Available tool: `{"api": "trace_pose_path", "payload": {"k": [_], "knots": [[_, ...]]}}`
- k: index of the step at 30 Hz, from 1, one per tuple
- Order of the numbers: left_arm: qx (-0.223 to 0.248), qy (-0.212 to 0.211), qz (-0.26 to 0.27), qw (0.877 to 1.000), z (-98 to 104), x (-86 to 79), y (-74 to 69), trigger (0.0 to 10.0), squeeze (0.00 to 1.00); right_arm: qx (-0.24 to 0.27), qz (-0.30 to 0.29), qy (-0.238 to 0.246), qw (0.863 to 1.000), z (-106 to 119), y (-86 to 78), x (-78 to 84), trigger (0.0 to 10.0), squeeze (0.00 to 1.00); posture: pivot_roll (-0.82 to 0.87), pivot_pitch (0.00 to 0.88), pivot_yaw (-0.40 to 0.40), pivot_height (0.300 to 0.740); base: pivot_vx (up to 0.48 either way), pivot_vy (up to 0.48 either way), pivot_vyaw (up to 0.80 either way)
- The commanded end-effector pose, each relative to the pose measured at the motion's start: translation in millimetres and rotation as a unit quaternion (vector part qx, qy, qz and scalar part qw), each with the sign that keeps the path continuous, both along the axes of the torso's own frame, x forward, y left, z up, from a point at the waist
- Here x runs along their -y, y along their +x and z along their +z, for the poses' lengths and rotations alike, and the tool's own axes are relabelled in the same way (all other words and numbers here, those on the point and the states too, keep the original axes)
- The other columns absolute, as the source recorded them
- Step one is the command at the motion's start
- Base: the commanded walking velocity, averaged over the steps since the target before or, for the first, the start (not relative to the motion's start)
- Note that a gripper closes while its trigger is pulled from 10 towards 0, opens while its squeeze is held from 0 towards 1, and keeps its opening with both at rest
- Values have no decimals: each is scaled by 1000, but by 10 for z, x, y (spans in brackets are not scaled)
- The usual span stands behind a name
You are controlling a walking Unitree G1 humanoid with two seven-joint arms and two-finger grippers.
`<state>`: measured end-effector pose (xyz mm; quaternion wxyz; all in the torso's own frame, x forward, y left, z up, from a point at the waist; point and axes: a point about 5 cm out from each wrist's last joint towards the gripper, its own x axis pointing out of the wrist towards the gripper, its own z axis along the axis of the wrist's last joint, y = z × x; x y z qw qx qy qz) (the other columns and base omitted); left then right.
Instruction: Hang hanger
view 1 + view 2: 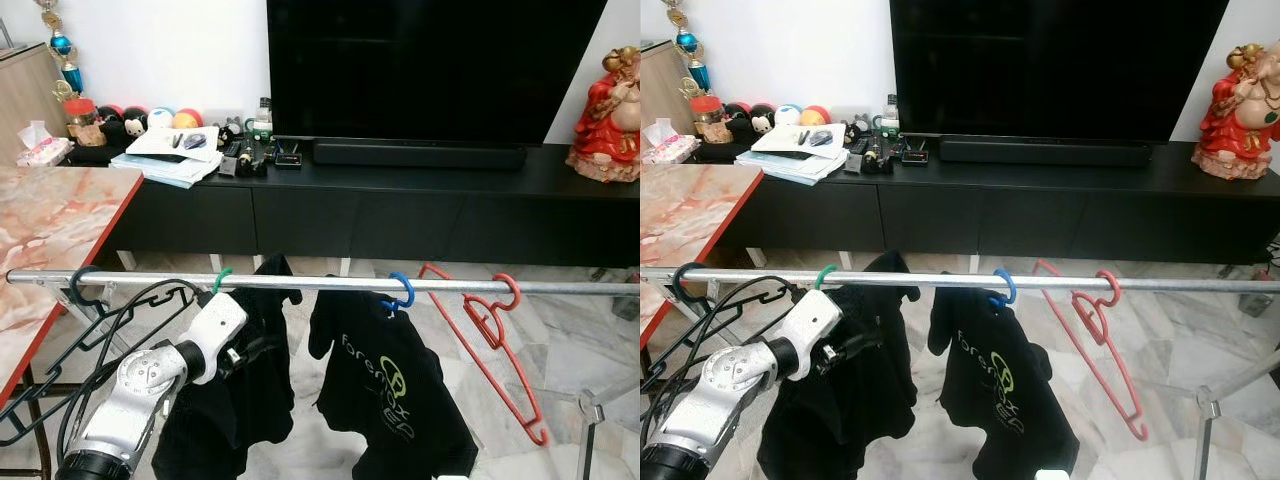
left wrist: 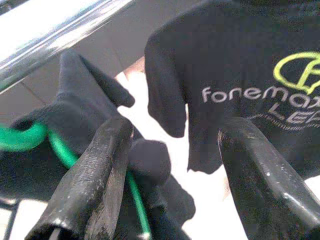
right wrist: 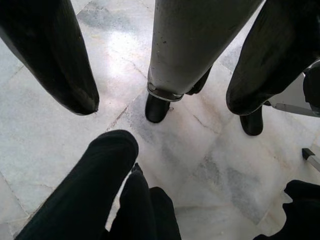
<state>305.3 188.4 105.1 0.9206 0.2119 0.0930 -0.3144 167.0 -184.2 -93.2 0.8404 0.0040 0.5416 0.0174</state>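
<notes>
Hanger, green, hooked the rail; our left gripper's fingers were released beside it. Next, we judged, withdraw.

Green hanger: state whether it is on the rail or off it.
On. The green hanger has its hook over the metal rail, carrying a black garment. The left gripper is open beside it.

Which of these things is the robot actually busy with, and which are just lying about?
In the job:
- green hanger carrying a black garment
- metal rail
- left gripper, fingers apart beside that hanger

Just about:
- red hanger
- logo shirt
- television
- red statue
</notes>
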Motion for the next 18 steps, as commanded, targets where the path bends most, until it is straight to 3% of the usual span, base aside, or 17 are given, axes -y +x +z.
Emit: {"api": "trace_pose_path", "payload": {"k": [1,3,6,18], "knots": [[-1,20,-9,1000,4,-24,-21,10000,0,1,-1,-1,1000,4,8,3,10000,0,112,2,-20,740,0,0,0],[2,43,-1,999,-7,-116,-53,10000,0,0,4,-3,1000,4,9,3,10000,0,118,5,-21,740,0,0,0],[13,44,20,999,6,-181,-56,10000,0,0,7,-2,1000,5,10,-1,10000,0,120,8,-19,740,0,0,0],[34,53,36,997,26,-179,-2,10000,0,0,10,-2,1000,4,12,-13,10000,0,119,10,-14,740,0,0,0]]}}
